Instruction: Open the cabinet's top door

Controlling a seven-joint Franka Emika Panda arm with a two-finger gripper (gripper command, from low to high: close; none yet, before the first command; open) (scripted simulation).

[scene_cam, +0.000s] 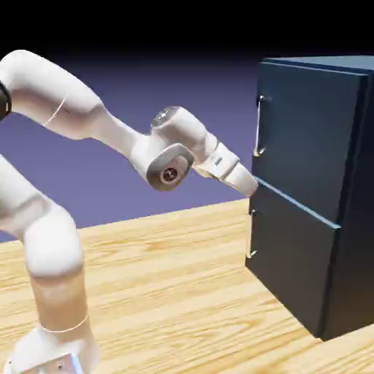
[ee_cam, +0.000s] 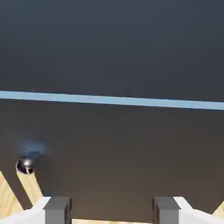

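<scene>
The dark navy cabinet (scene_cam: 350, 219) stands at the right of the exterior view. Its top door (scene_cam: 307, 124) carries a vertical silver bar handle (scene_cam: 260, 126) near its left edge. My gripper (scene_cam: 250, 185) sits below that handle, close to the seam between the two doors. In the hand view the top door (ee_cam: 112, 43) fills the upper part above a light blue seam (ee_cam: 112, 100). The gripper (ee_cam: 111, 212) is open, its grey fingertips (ee_cam: 57, 211) apart with nothing between them. The bar handle is out of the hand view.
The shorter lower door (scene_cam: 292, 256) has a small silver handle (scene_cam: 252, 234). In the hand view one rounded silver handle end (ee_cam: 26, 165) shows at the lower left. The wooden table (scene_cam: 168, 285) runs under the arm and cabinet.
</scene>
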